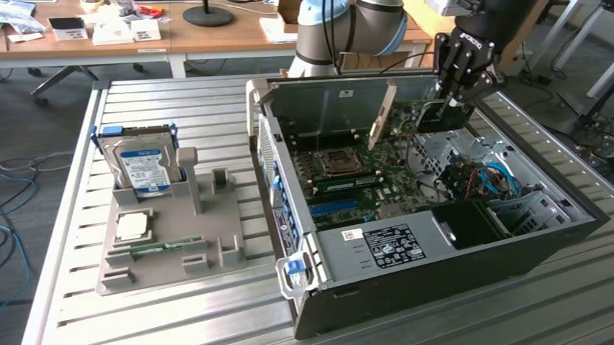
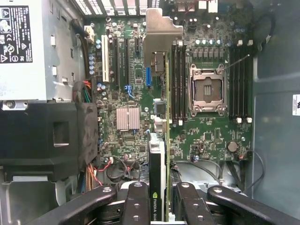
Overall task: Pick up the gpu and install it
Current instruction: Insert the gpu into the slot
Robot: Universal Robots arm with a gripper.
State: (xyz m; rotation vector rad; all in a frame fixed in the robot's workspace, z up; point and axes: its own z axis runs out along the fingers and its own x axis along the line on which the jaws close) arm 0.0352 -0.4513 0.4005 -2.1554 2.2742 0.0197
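One black end effector is closed partway on the thin dark rectangular gpu with its silver metal bracket; I see it on edge over the green motherboard, at the far end of the open black computer case.

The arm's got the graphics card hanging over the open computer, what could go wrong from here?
1. In the wrist view the gpu, held in the tool, hangs beside the memory slots, apart from the expansion slots; lowered there, it might hit the motherboard.
2. Its metal bracket could catch the case wall.
3. Loose cables lie near the card's end and might snag.
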